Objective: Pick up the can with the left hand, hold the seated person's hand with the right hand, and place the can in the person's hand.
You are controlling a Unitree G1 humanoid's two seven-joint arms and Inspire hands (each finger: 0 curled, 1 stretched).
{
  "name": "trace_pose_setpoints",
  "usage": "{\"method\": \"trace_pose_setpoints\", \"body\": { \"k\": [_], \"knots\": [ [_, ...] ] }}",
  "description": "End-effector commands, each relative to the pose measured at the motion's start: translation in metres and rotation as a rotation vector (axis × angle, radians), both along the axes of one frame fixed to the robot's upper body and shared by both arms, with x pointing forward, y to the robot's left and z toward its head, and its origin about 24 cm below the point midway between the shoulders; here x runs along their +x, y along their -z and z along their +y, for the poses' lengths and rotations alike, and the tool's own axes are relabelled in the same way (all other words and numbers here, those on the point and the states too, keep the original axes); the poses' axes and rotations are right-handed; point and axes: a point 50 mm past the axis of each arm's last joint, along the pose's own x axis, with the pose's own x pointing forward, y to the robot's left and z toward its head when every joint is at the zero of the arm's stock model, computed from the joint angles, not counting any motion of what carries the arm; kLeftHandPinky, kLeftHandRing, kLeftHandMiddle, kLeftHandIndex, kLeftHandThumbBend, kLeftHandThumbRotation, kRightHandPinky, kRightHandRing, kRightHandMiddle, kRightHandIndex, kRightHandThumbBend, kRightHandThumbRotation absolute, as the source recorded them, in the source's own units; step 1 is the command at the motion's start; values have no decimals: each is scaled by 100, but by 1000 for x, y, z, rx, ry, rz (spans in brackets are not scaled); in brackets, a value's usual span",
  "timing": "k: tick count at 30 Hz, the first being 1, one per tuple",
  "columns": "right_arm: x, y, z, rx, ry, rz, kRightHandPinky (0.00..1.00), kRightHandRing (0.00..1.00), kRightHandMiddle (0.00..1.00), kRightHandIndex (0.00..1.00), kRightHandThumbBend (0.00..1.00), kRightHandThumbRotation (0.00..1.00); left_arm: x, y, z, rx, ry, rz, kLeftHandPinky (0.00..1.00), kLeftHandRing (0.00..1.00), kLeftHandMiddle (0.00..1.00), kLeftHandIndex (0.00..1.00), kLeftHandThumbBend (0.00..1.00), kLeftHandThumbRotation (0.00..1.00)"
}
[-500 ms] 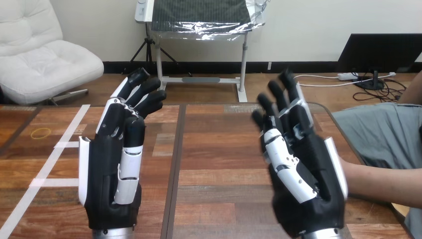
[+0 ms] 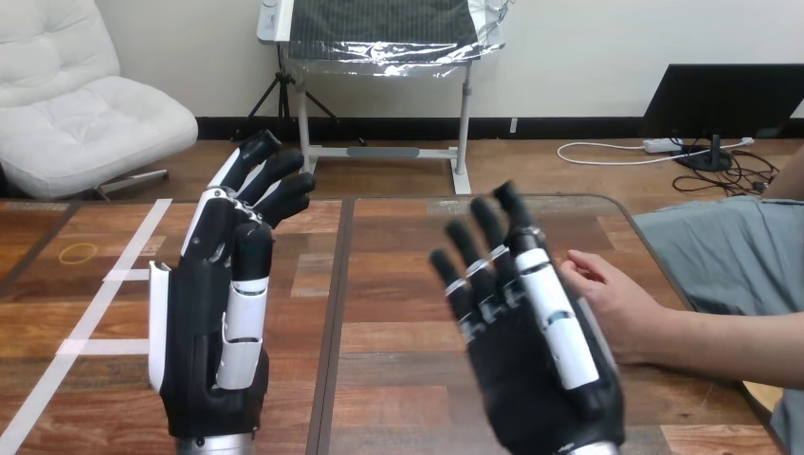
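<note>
My left hand (image 2: 204,332) stands upright over the left half of the table, fingers partly curled, holding nothing. My right hand (image 2: 531,365) is raised at centre right, palm toward me, fingers spread and open. Just to its right lies the person's hand (image 2: 612,299), resting on the table with fingers loosely curled, its forearm reaching in from the right edge. My right hand stands beside the person's hand; whether they touch I cannot tell. No fingers of mine curl round it.
The wooden table (image 2: 398,284) has white tape lines (image 2: 90,322) on its left part and a yellow rubber band (image 2: 78,252) at far left. The person sits at the table's right side.
My right hand has swung left and lower, turning its palm more toward me, which uncovers the person's hand behind it. My left hand has stayed put.
</note>
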Motion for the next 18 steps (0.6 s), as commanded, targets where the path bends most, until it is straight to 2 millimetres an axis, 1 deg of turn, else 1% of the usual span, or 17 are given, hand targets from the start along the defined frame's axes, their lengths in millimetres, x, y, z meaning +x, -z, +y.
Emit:
{"method": "trace_pose_setpoints", "body": {
  "k": [1, 3, 8, 13, 18],
  "knots": [
    [3, -23, 10, 345, -84, -47, 100, 100, 100, 100, 80, 99, 0, -3, -9, -23, 30, -25, 75, 76, 79, 83, 53, 85],
    [4, -22, 11, 370, -101, -40, 100, 100, 100, 100, 85, 100, 0, -3, -9, -25, 28, -25, 75, 75, 79, 82, 54, 84],
    [5, -21, 11, 424, -127, -16, 100, 100, 100, 100, 89, 100, 0, -3, -9, -29, 23, -24, 75, 75, 79, 82, 54, 84],
    [5, -20, 11, 439, -140, -7, 100, 100, 100, 100, 92, 100, 0, -3, -9, -28, 19, -23, 74, 75, 78, 82, 54, 84],
    [6, -20, 10, 451, -142, 4, 100, 100, 100, 100, 92, 100, 0, -3, -9, -23, 21, -21, 74, 75, 79, 82, 53, 84]
  ]
}}
